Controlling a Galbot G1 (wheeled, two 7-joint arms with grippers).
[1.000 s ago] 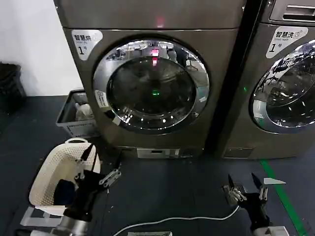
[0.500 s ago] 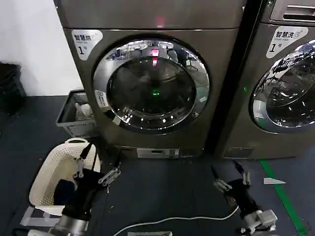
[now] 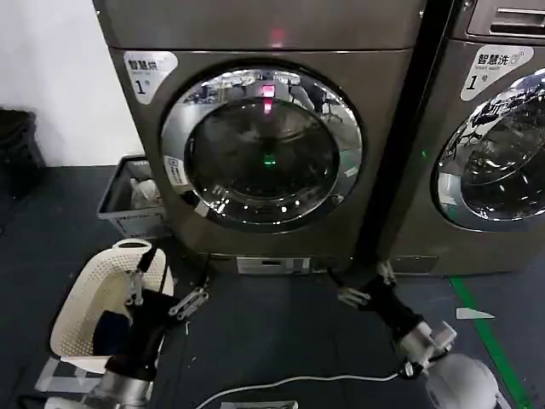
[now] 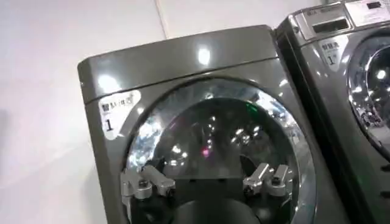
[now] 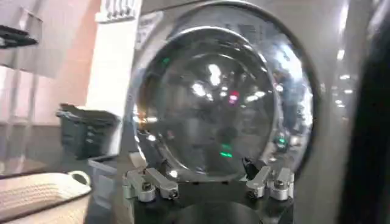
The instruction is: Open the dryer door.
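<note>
With the dryer door (image 3: 261, 146) shut above the floor's far edge, the right tool (image 3: 362, 285), fingers apart low before the machine, should be raised squarely to the door's rim, clear of the white cable (image 3: 315, 381), while the left tool (image 3: 164, 279) hangs spread beside the laundry basket (image 3: 85, 298).

My right gripper (image 3: 362, 281) reaches forward and low, just below the dryer door (image 3: 261, 147), its jaws spread open and empty. My left gripper (image 3: 166, 285) hangs low, further left of that door and well short of it, jaws likewise apart, holding nothing.
</note>
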